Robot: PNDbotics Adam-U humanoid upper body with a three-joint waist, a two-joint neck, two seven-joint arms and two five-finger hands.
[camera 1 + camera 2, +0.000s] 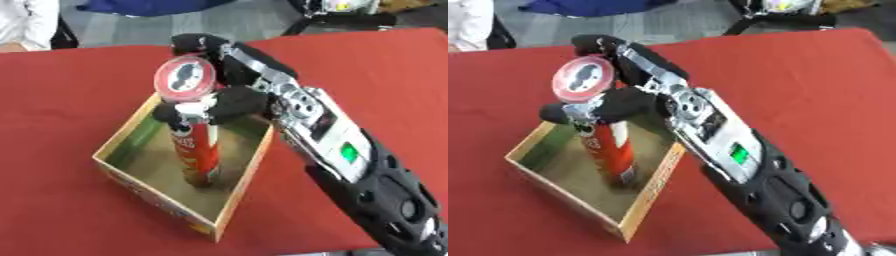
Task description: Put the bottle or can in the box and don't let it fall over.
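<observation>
The tall red cylindrical chip can (pixel 196 150) stands upright inside the open, shallow cardboard box (pixel 241 187), its base on the box floor near the right wall. My right hand (pixel 229 95) has its fingers and thumb curled round the can's top. The box sits on a red tablecloth (pixel 61 100), with open cloth all around it; grey floor lies beyond the far edge.

I see the can (pixel 196 145) standing upright inside the box (pixel 118 176), its base on the box floor. The box sits on the table (pixel 61 100). My right hand (pixel 229 97) reaches in from the right, wrapped round the can's top.
</observation>
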